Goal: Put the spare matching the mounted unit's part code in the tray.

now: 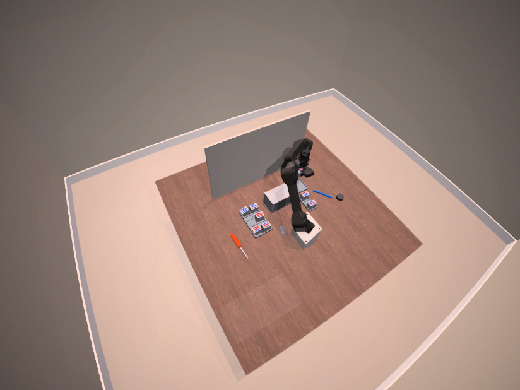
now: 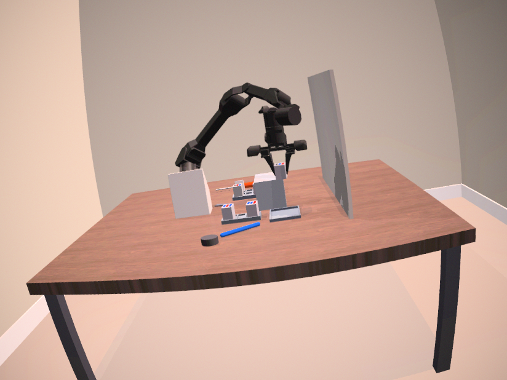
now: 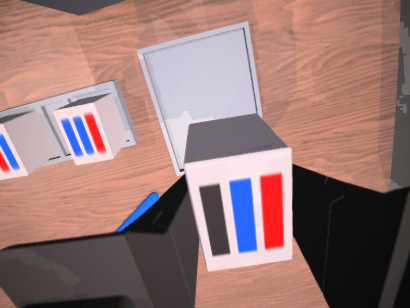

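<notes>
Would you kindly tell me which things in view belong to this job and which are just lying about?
For the job:
- gripper
- held spare
- tray
- racked spares
- large grey box, probably the mounted unit

Apparently just lying about:
- orange-handled screwdriver
- blue stick
- black puck

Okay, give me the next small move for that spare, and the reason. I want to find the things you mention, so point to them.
I'd ease the pincer (image 2: 280,173) (image 3: 231,173) down toward the tray (image 2: 285,219) (image 3: 152,110), correcting sideways if needed: it grips the striped spare (image 2: 280,171) (image 3: 240,215), which hangs well above the tray. Releasing now would probably drop it.
</notes>
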You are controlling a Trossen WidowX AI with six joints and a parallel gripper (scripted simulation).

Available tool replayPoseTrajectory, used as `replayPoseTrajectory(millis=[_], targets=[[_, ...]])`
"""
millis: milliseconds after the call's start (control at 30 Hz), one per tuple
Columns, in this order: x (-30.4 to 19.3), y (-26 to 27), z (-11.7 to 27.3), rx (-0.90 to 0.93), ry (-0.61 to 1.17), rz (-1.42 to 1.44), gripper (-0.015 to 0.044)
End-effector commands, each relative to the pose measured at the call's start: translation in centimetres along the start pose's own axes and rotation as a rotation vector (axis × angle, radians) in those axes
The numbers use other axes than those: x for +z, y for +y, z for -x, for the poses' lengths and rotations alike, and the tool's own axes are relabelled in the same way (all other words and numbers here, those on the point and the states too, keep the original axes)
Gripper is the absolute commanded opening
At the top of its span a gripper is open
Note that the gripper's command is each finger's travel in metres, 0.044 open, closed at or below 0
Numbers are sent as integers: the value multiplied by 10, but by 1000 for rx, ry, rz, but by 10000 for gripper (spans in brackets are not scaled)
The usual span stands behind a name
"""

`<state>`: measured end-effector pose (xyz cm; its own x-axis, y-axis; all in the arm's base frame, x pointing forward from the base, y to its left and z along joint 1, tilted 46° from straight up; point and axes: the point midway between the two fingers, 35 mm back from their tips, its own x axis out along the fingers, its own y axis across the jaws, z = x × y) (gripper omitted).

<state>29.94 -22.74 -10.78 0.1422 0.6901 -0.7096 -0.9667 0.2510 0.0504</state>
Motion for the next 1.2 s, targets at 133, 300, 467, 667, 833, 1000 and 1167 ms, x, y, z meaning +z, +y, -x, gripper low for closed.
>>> replayPoseTrajectory(millis=[133,300,467,667,833,1000,1167], targets=[[0,-1,-9,-2,-3,-4,0],[0,-1,-14,-2,-3,-4,0],[0,-2,-19,-2,-3,-4,0],[0,-2,-25,-2,-3,-4,0],[0,-2,-30,-2,-3,-4,0],[0,-2,-35,-2,-3,-4,0],[0,-2,-40,-2,-4,-4,0]])
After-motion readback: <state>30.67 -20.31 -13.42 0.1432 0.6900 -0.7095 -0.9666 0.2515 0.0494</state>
